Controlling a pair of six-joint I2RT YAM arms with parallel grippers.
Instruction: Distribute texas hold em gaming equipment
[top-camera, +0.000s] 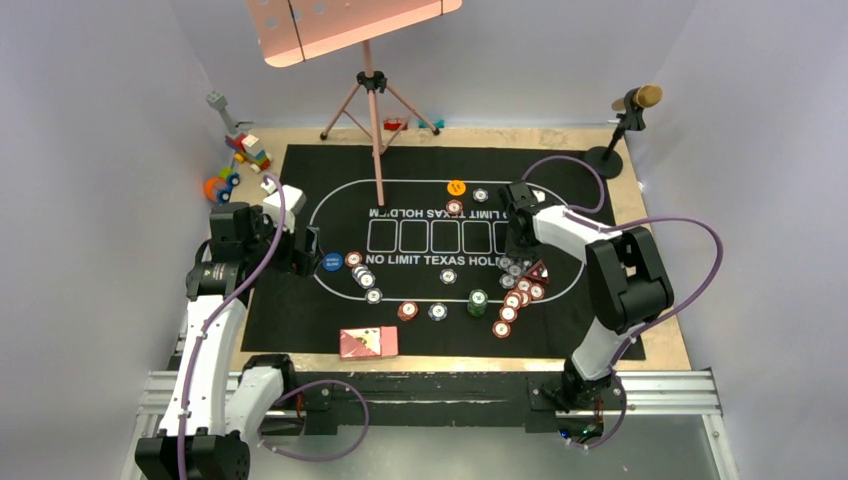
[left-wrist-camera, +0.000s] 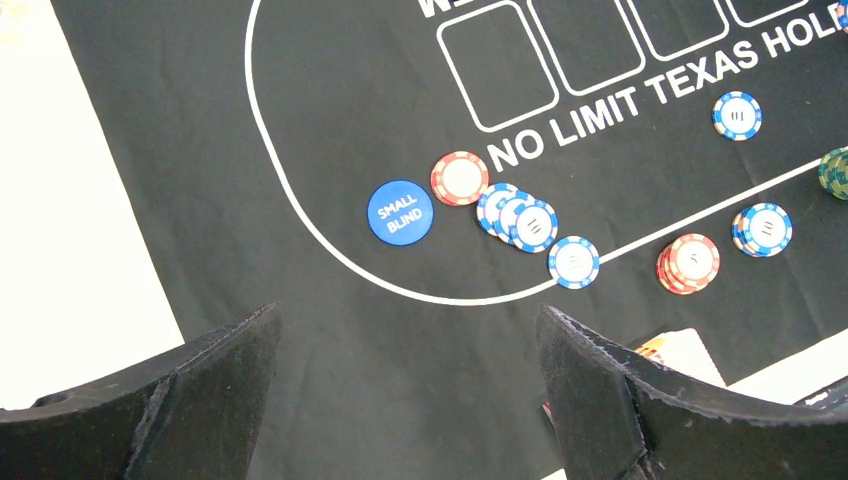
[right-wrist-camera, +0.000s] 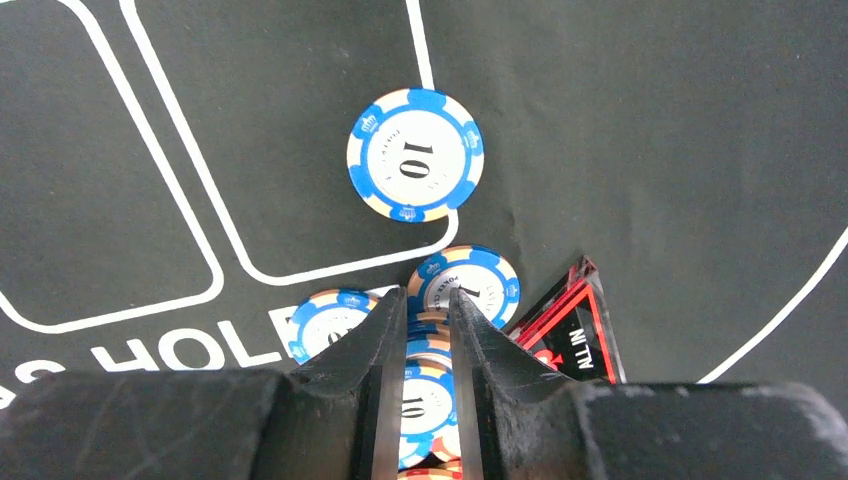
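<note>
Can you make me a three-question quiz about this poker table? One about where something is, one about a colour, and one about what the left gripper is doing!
1. Where is the blue SMALL BLIND disc?
A. in the middle of the white oval
B. at the oval's left end, beside a red chip
C. at the oval's right end

2. What colour is the button disc at the oval's far side?
A. green
B. orange
C. purple

3. How is the left gripper?
A. shut on a chip
B. shut on a card
C. wide open, holding nothing

Answers:
1 B: it lies just inside the oval's left curve, next to the red chip.
2 B: it shows orange in the top view.
3 C: only bare mat shows in the wide gap.
</note>
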